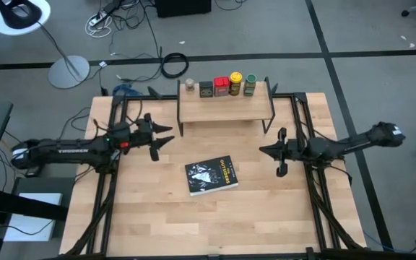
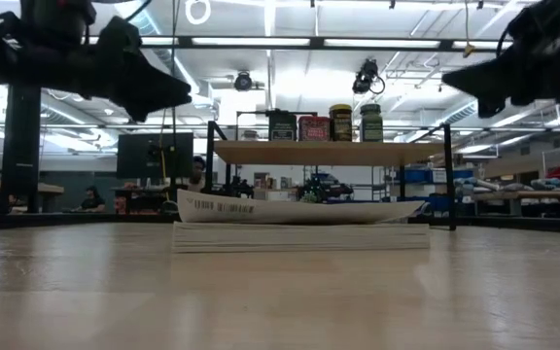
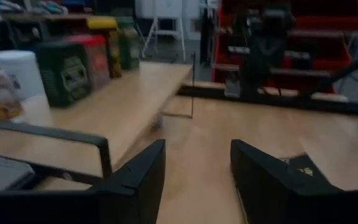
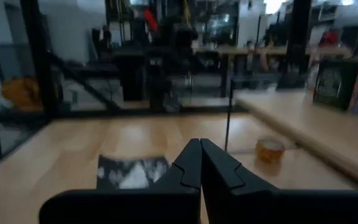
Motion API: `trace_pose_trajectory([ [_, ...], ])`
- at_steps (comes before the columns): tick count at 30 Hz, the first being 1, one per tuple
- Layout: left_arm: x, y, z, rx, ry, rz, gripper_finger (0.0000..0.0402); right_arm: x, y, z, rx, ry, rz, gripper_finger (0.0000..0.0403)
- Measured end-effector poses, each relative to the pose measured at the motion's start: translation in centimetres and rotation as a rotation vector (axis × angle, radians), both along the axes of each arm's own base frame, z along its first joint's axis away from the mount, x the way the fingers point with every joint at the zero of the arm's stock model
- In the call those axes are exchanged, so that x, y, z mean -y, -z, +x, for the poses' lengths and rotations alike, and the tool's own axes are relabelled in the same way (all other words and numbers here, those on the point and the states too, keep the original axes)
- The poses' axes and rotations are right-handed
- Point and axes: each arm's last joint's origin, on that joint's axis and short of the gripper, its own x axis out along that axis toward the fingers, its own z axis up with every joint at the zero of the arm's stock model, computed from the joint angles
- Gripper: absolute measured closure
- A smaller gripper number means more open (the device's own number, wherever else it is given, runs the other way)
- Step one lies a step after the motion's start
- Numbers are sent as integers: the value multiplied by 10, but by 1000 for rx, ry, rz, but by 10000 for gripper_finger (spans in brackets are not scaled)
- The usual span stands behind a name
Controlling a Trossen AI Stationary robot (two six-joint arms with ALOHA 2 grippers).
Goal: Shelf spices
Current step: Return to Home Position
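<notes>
Hang clear of the low light-wood shelf lined with five small spice containers: left gripper released, right gripper clenched empty, nothing left to carry.

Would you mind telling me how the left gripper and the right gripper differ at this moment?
The left gripper has its fingers spread open; the right gripper has its fingers pressed together. The left gripper hangs over the left side of the table, pointing right; the right gripper hangs over the right side, pointing left. Both are empty and apart from the shelf.
</notes>
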Motion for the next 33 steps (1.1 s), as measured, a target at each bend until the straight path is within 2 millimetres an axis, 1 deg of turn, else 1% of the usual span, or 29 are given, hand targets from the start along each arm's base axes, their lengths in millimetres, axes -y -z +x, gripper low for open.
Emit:
trace_pose_trajectory([
  [1,0,2,2,-13,2,-2,216,3,3,1,-31,-5,5,403],
  [5,-1,4,6,-21,-21,26,216,13,4,3,-40,-45,2,403],
  [12,0,-2,0,5,-42,66,216,29,5,2,-45,-35,-26,403],
  [16,2,-2,-9,-33,-61,57,216,35,7,1,-71,-24,-21,403],
  [21,5,-7,-24,-32,-87,58,216,39,10,-2,-102,7,-12,403],
  [27,9,-8,-41,-45,-128,73,216,42,8,-6,-87,47,-29,403],
  [29,10,-4,-46,-26,-129,74,216,43,7,-8,-75,59,-32,403],
  [33,12,15,-54,19,-137,54,216,44,8,-10,-82,71,-31,403],
])
